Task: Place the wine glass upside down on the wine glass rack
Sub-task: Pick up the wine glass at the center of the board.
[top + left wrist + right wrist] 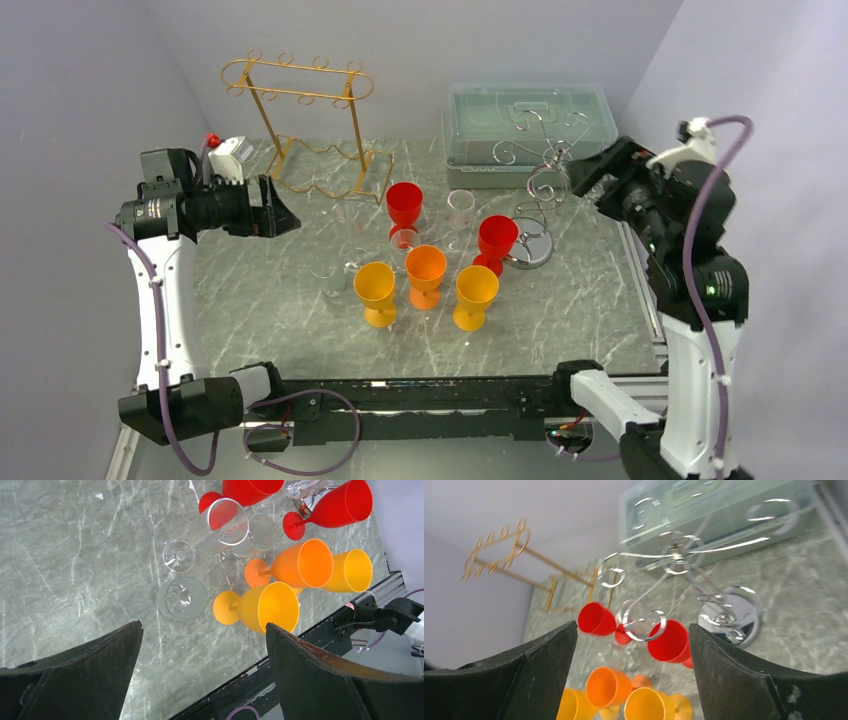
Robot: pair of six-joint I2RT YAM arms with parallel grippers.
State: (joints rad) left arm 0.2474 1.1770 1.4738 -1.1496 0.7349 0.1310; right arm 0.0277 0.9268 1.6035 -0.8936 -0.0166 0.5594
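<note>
Left end effector (203,626), fingers spread wide and empty, hovers above the marble-patterned surface (260,300). Gold wire rack (300,120) stands at rear left. At centre, clear wine glasses (330,275) stand upright on the surface beside red goblets (404,203), an orange goblet (426,268) and yellow goblets (375,285). Silver wine glass rack (541,170) rises from a round base in front of a clear lidded box (530,115). Right end effector (633,628), fingers wide apart and gripping nothing, sits near the silver rack's upper loops.
</note>
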